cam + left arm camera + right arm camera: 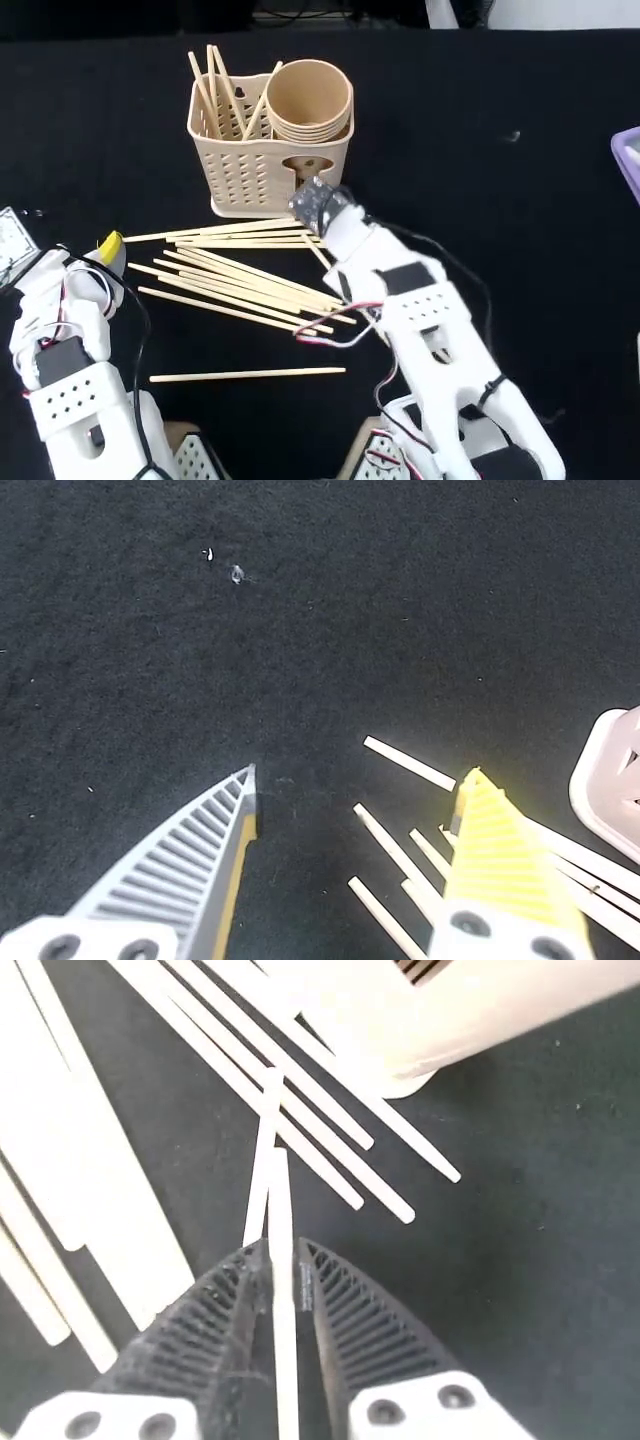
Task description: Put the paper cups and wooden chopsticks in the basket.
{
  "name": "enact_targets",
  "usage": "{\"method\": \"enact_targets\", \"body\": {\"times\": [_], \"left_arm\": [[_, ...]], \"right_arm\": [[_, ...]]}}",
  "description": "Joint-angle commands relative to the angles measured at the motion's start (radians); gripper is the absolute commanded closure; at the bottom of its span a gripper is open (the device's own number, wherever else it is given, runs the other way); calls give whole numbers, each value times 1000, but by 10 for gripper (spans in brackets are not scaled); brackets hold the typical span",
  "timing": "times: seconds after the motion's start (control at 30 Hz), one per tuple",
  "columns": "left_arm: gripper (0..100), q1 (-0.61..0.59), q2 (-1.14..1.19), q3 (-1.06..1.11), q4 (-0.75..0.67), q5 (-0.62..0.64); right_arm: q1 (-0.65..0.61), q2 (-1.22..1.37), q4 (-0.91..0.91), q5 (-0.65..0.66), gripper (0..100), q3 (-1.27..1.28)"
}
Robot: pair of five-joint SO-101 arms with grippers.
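Note:
A beige slotted basket [262, 172] stands at the back of the black table. It holds stacked paper cups [308, 100] and a few upright wooden chopsticks [214, 88]. Many more chopsticks [240, 280] lie fanned out in front of it. My right gripper [283, 1250] is just in front of the basket [480, 1010], shut on one chopstick [279, 1200] that runs between its fingers. My left gripper [362, 777] hangs open over bare cloth at the left end of the pile, with chopstick ends [408, 763] beside its yellow finger [495, 850].
One chopstick [247, 375] lies alone near the front, between the two arm bases. A purple object [628, 160] juts in at the right edge. Black cloth lies open to the right of and behind the basket.

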Motion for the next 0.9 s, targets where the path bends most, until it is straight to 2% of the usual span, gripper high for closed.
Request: {"method": "enact_targets", "body": {"times": [0.0,0.13,0.27,0.43,0.57,0.7,0.87], "left_arm": [[686,8,-15,-31,-21,3],[686,8,-15,-31,-21,3],[686,8,-15,-28,-21,3],[686,8,-15,-28,-21,3],[686,8,-15,-31,-21,3],[686,8,-15,-30,-21,3],[686,8,-15,-28,-21,3]], "right_arm": [[-14,-16,-61,-61,948,19],[-14,5,-58,-101,833,25],[-14,15,-5,-100,840,18],[-11,-36,221,-92,837,-21],[-9,-59,344,-49,763,-16],[-5,-58,311,-11,747,24],[0,-58,155,21,747,145]]}}
